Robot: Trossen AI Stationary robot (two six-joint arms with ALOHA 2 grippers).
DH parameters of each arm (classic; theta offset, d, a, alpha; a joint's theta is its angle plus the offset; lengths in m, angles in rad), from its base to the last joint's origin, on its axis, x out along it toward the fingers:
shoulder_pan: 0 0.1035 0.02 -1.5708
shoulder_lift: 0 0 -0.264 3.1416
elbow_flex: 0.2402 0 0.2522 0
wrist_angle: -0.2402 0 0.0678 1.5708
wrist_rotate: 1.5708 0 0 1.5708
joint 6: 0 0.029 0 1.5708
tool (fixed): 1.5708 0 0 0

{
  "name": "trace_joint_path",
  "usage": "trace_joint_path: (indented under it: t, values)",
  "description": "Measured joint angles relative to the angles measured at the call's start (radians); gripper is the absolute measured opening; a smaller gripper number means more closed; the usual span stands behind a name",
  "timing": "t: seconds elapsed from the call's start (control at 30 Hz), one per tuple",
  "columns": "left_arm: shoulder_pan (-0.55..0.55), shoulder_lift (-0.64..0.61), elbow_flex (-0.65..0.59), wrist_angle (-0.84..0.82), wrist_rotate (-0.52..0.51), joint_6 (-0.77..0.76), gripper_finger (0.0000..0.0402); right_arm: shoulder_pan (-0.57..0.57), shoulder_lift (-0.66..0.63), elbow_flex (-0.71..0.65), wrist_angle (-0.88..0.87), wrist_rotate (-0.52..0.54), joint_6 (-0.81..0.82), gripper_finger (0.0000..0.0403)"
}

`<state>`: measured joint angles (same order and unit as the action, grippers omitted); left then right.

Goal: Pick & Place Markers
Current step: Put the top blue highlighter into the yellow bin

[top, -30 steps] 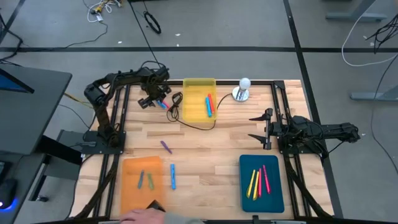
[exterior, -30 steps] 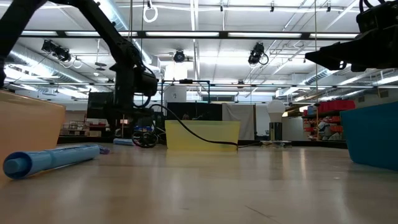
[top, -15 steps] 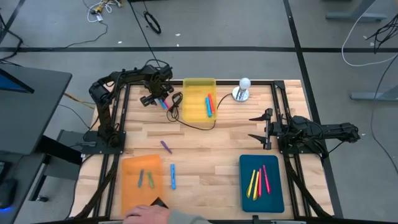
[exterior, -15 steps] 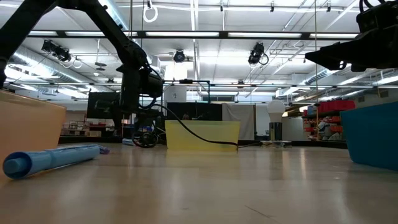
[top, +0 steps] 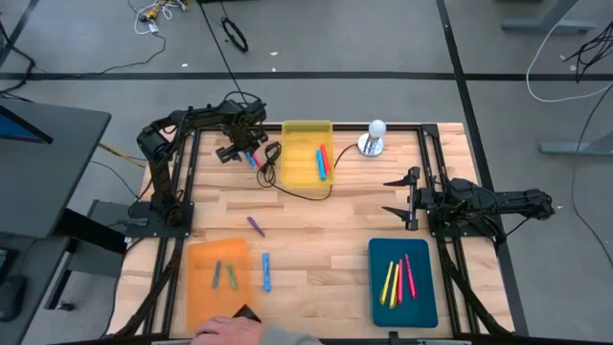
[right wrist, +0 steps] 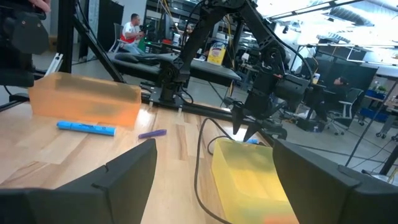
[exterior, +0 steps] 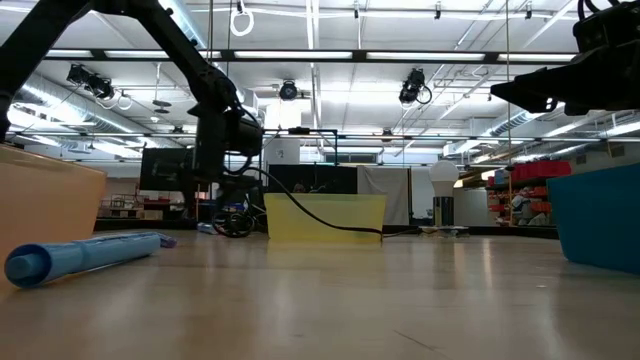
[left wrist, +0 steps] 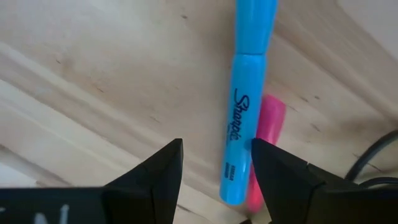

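Hovering over blue marker (left wrist: 247,99) and pink marker (left wrist: 266,143), left end effector (top: 241,151) open, black cable (top: 287,187) beside, yellow tray (top: 299,163) near

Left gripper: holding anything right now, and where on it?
Nothing held. The left gripper is open above a blue marker and a pink marker lying on the table, fingers clear of both. Right gripper is open and empty too.

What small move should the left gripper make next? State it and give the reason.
Probably shift the left gripper sideways to centre on the blue marker, then lower. Its open fingers hover over the wood, and the blue marker lies toward one finger rather than mid-gap, with a pink marker touching alongside, so closing now might catch both or neither.
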<state>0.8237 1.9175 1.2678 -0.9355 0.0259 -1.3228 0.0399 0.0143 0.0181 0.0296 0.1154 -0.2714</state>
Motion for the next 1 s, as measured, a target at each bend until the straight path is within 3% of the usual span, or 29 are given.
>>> trace_joint_path:
  t: [0.87,1.0]
  values:
    - [-0.010,0.001,-0.034,0.045,-0.003,0.078,0.0197,0.000,0.000,0.000,0.000,0.000,0.000,0.0323]
    - [-0.010,0.001,-0.034,0.045,0.055,0.044,0.0197,0.000,0.000,0.000,0.000,0.000,0.000,0.0323]
